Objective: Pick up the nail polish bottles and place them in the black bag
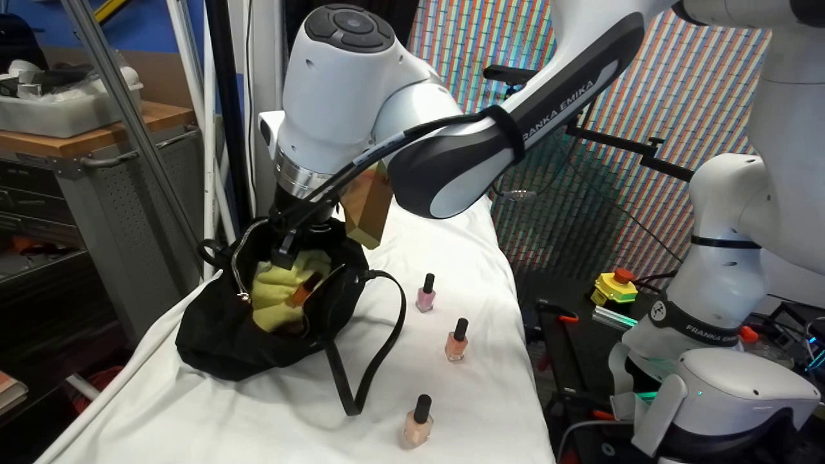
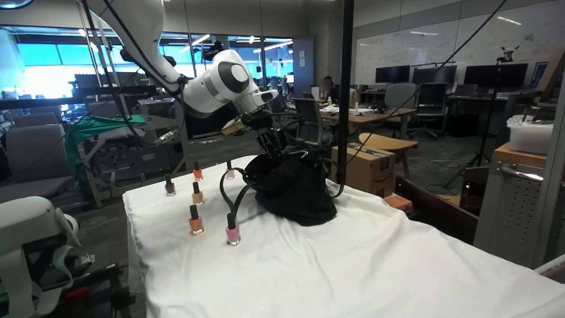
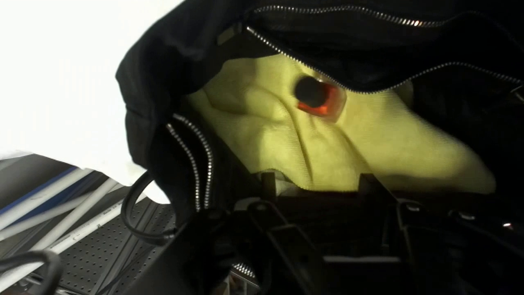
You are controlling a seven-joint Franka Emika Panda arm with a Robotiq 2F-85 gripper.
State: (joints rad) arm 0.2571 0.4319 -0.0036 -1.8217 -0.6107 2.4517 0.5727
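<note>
The black bag point(image 1: 216, 338) sits unzipped on the white cloth, its yellow-green lining point(image 1: 271, 299) showing and its strap point(image 1: 380, 361) trailing on the table. Inside lies a nail polish bottle point(image 3: 321, 98) with an orange-red body and black cap, apart from the fingers. My gripper point(image 3: 318, 182) points down into the bag's mouth, open, with nothing visible between its fingertips; it also shows in an exterior view point(image 1: 283, 252). Outside stand upright a pink bottle point(image 1: 425, 296), an orange bottle point(image 1: 456, 343) and a peach bottle point(image 1: 418, 425). A red bottle point(image 2: 197, 172), a dark bottle point(image 2: 170, 187) and a pale bottle point(image 2: 230, 172) stand farther along.
The bag's zippered rim point(image 3: 339, 82) surrounds the gripper. Beside the table are a tool cart point(image 1: 155, 174) with a plastic bin point(image 1: 64, 113) and white poles point(image 1: 209, 161). A second white arm point(image 1: 709, 290) and a red stop button point(image 1: 622, 276) are on the opposite side.
</note>
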